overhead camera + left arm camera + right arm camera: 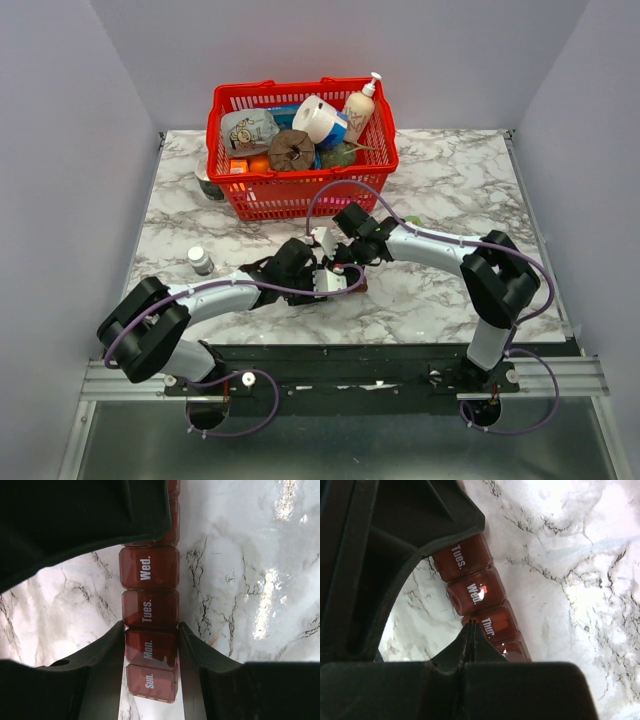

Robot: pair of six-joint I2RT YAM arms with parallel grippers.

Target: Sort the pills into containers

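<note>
Left wrist view shows the pill organizer (149,569) as one long, narrow strip of dark red, slightly see-through plastic, lying flat on the marble-patterned table (250,580). It is a row of small square compartments with rounded corners. Each has a lid printed with a day in white letters.

Four labelled lids can be counted here: Sun., Mon., Tues. and Wed. The strip runs on past Wed. under a dark shape that hides the rest. The lids in view lie flat and look closed.

The left gripper (151,624) is closed partway onto the strip. Its two fingers (107,650) press the opposite long sides at the Mon. compartment, so the organizer is held between them.

In the right wrist view three labelled lids show, Tues., Wed. and Thur., with part of a fourth below them. The right gripper (470,625) has its two fingers pressed fully together and holds nothing. The joined tips sit at the edge of the strip where Wed. meets Thur. Whether they touch the plastic cannot be told.

From the top external camera the two arms meet over the middle of the table, just in front of one red mesh basket (300,195) full of household items. The organizer lies under the grippers there, mostly hidden. One small white-capped bottle (200,260) stands well apart to the left.
</note>
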